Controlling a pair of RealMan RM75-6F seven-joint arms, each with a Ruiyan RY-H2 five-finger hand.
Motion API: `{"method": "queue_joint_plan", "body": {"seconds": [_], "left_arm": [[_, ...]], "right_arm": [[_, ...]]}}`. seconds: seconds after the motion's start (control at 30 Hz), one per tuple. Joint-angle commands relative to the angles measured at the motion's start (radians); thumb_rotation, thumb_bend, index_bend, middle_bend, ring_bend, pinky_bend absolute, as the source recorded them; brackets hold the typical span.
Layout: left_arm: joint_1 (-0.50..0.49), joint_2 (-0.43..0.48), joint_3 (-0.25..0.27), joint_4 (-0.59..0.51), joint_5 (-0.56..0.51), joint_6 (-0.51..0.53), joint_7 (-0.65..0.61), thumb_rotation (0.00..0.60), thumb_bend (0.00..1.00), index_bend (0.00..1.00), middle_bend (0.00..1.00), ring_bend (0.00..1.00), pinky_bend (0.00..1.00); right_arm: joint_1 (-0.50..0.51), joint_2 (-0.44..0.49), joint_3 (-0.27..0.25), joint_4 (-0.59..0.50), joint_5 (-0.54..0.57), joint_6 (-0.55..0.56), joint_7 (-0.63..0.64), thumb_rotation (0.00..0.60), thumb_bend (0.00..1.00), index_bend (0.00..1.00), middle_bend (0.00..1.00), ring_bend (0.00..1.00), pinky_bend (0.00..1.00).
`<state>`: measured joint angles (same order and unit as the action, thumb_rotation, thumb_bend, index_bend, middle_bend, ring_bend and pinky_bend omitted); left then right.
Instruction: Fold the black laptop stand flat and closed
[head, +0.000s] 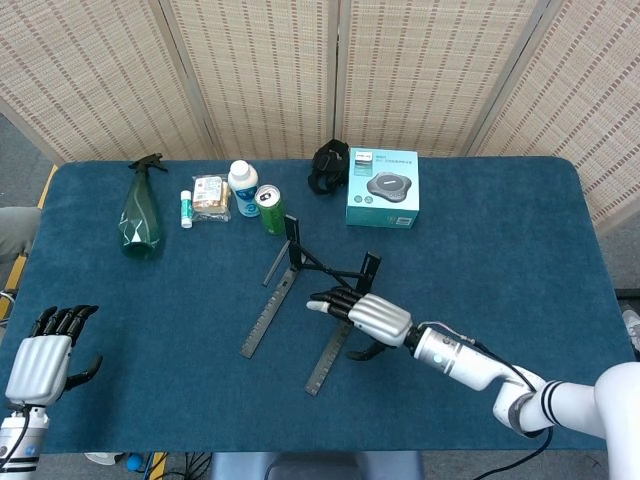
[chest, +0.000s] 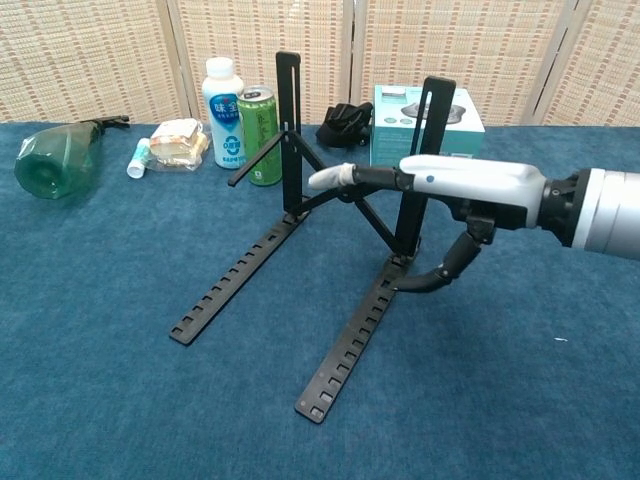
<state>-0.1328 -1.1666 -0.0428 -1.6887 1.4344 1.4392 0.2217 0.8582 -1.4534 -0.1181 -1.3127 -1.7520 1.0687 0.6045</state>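
Stand: the black metal folding laptop stand is being seen unfolded near the middle of the blue cloth tabletop, its two slotted base rails lying flat and its two uprights raised.
Right hand: the right hand is being held flat, palm down, in front of the right upright; its fingers are being kept extended together, the thumb curled below, nothing being gripped.
Left hand: the left hand is being held at the tabletop's near left corner, fingers slightly apart and holding nothing.
Behind: a green drink can, a white bottle and a teal box are being seen along the back.
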Motion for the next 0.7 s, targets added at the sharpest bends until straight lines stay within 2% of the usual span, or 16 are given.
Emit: {"method": "queue_joint_plan", "body": {"seconds": [0.03, 0.7], "left_arm": [[-0.003, -0.002, -0.001, 0.002, 0.004, -0.002, -0.001, 0.600, 0.24, 0.16, 0.16, 0.15, 0.07], [0.004, 0.001, 0.001, -0.005, -0.001, 0.001, 0.006, 0.600, 0.24, 0.16, 0.16, 0.15, 0.07]], "right_arm": [[-0.007, -0.007, -0.010, 0.017, 0.008, -0.019, 0.014, 0.600, 0.19, 0.00, 0.00, 0.00, 0.00], [-0.006, -0.087, -0.003, 0.171, 0.042, -0.083, 0.099, 0.600, 0.19, 0.00, 0.00, 0.00, 0.00]]}}
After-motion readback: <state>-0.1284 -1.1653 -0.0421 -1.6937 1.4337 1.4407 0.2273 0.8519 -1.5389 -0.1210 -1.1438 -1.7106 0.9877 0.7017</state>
